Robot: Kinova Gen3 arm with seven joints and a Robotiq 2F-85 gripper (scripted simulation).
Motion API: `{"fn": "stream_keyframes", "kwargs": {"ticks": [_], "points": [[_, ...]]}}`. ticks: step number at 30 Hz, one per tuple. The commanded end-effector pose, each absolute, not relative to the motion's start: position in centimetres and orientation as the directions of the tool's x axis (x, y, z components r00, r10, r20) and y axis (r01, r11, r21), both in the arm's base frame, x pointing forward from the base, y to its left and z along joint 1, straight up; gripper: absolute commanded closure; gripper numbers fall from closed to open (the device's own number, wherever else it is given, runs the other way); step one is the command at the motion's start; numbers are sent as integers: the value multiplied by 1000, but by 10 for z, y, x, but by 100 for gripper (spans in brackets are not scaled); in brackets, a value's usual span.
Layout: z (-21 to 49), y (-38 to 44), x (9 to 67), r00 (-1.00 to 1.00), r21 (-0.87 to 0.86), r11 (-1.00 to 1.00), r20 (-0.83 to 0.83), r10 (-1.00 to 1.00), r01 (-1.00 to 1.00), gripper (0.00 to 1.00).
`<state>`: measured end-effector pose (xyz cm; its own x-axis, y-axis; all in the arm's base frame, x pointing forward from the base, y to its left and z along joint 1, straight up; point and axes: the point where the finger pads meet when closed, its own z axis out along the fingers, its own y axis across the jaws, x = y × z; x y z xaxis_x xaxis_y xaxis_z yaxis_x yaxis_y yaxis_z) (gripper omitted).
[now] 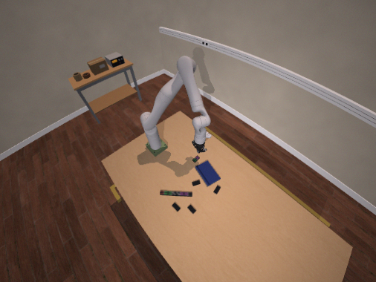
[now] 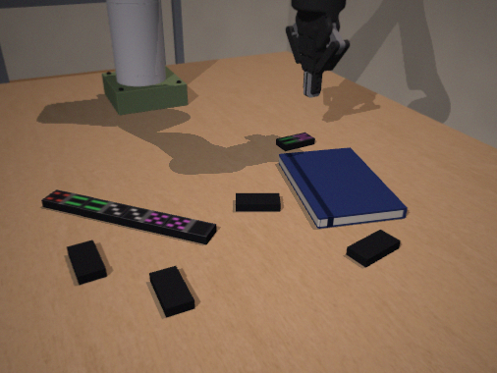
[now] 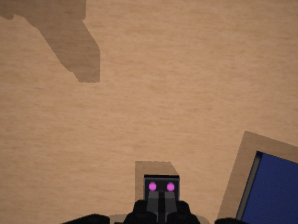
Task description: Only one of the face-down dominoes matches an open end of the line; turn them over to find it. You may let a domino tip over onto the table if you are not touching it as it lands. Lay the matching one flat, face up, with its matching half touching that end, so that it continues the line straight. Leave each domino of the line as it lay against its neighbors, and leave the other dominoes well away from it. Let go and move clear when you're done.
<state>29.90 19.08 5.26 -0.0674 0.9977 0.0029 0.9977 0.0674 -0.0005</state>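
Note:
A face-up domino (image 1: 196, 159) (image 2: 295, 140) (image 3: 161, 182) lies behind the blue notebook, one half green, the other magenta; the fingers partly hide it in the wrist view. My gripper (image 1: 201, 151) (image 2: 312, 94) (image 3: 161, 200) is shut and empty, above the table behind this domino. The line (image 1: 176, 194) (image 2: 129, 216) runs straight from a red end through green, white and magenta to a blank black end. Face-down dominoes lie apart: one (image 1: 195, 182) (image 2: 257, 202) between line and notebook, one (image 1: 217, 189) (image 2: 373, 247) right, two (image 1: 176, 206) (image 2: 86, 261) (image 1: 192, 208) (image 2: 172, 291) in front of the line.
The blue notebook (image 1: 208, 173) (image 2: 341, 184) (image 3: 275, 192) lies flat between the face-up domino and the right-hand face-down one. The green arm base (image 1: 156, 148) (image 2: 147, 97) stands at the back left. Arm shadows fall across the table.

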Motion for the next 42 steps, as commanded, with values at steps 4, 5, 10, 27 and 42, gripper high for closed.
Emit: {"fn": "stream_keyframes", "kwargs": {"ticks": [4, 5, 10, 27, 42], "points": [[80, 190, 300, -65, -2, 65, 0, 998, 998, 90], [84, 190, 300, -65, -2, 65, 0, 998, 998, 90], [96, 190, 300, -65, -2, 65, 0, 998, 998, 90], [96, 190, 300, -65, -2, 65, 0, 998, 998, 0], [96, 190, 300, -65, -2, 65, 0, 998, 998, 0]]}}
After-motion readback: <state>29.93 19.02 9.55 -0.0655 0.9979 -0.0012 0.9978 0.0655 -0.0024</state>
